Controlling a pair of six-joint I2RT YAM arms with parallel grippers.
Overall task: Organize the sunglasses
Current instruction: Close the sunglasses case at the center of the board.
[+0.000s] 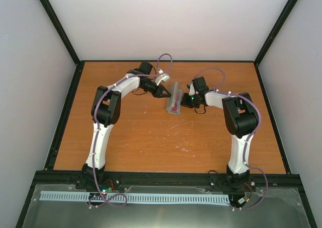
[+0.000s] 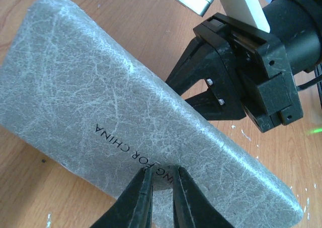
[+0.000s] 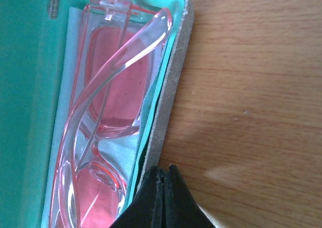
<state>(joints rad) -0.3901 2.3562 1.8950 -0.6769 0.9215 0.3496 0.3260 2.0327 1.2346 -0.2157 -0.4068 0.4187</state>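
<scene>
The grey case lies open at the table's middle back. The red-pink sunglasses lie folded inside it on the light blue cloth, against the green lining; they show as a pink streak from above. My left gripper is slightly open, its tips against the outer face of the raised grey lid, left of the case. My right gripper is shut, its tips touching the outside of the case's grey rim, on the case's right side.
The wooden table has black rails along its edges and white walls around it. The right arm's black wrist housing sits just beyond the lid in the left wrist view.
</scene>
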